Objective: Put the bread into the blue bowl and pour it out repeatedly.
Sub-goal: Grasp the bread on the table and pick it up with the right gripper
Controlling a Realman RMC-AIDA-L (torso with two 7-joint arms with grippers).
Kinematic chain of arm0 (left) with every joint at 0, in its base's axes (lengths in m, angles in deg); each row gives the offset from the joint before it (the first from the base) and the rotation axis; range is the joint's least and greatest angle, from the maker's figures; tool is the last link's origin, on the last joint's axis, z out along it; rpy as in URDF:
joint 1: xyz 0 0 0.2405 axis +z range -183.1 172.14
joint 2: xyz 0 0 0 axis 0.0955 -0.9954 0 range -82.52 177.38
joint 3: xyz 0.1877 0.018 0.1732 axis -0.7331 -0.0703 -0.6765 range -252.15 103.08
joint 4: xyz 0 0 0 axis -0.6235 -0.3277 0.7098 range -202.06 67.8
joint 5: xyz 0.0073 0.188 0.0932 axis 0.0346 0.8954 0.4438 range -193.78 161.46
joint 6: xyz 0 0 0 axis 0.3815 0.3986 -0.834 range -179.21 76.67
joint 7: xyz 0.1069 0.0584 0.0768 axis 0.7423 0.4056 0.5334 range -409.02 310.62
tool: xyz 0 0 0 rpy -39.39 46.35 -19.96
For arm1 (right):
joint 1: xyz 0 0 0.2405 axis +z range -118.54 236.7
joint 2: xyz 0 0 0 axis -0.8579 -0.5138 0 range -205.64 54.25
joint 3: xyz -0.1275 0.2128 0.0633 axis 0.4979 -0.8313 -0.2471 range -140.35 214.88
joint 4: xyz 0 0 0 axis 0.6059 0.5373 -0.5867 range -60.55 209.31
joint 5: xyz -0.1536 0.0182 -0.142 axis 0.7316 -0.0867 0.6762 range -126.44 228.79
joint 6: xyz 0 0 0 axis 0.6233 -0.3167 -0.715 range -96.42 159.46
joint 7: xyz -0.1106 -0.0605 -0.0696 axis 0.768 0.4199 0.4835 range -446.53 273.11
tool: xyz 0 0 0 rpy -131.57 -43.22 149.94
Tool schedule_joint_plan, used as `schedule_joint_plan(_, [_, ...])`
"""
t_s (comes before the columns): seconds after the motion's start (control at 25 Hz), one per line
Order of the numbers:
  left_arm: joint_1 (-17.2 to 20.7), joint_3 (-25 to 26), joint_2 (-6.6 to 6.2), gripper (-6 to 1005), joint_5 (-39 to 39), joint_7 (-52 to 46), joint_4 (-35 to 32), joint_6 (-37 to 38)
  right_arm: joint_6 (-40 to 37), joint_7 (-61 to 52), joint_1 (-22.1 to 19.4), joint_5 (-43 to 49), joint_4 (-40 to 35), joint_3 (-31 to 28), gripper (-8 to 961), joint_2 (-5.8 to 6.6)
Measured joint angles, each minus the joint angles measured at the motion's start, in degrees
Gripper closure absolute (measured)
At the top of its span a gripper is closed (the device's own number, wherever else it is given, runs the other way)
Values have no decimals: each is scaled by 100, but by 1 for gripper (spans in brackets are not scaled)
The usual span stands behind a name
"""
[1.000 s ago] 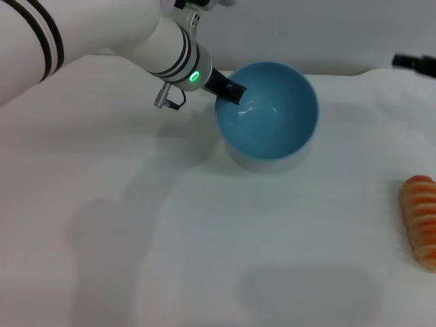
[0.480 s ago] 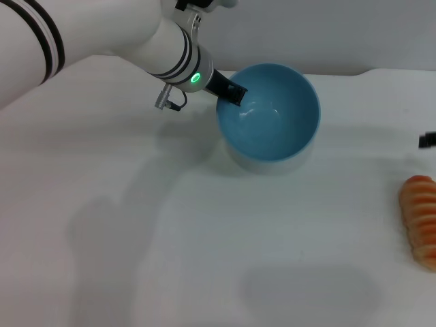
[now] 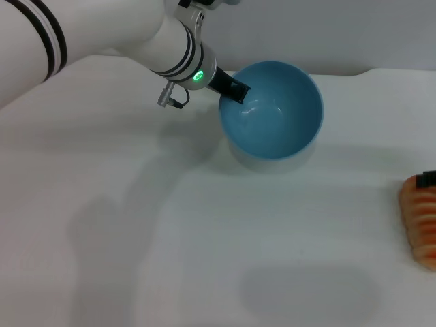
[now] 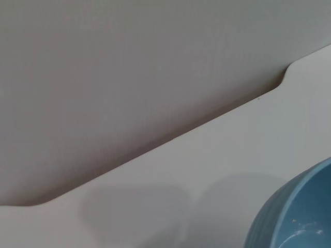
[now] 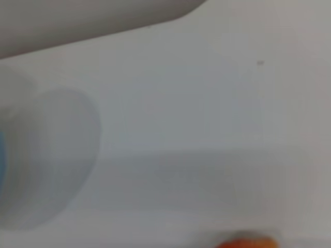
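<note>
White table (image 3: 204, 259) lay open between the blue bowl (image 3: 272, 112) and the bread (image 3: 419, 221) at its right edge; the left gripper (image 3: 235, 90) blocked the bowl's left rim.

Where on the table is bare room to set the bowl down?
The table is bare in front of the blue bowl and across to the bread at the right edge. It is crowded only where the left gripper grips the bowl's rim.

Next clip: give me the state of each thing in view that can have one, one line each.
blue bowl: upright on the table, nothing inside, left gripper at its rim.
bread: lying on the table at the head view's right edge, outside the bowl.
right gripper: only a dark tip shows, right over the bread's far end.
</note>
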Motion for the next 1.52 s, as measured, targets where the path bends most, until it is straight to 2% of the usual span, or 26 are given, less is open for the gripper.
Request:
schedule_joint_plan(0.32, [19,24,6,1000,0,-2,-6,-18,-222,-45,47,267,44,43,269,2])
schedule_joint_plan(1.08, [32,15,15,1000,-9,4,-8,-61,-71,-32,152,488,431,219,267,-8])
schedule_joint_plan(1.4, [53,40,15,1000,-9,25,31,-68,-144,135,191,497,463,279,312,-10])
schedule_joint_plan(1.52, [58,47,14,1001,-10,37,33,-80,-157,138,190,487,476,286,368,-10])
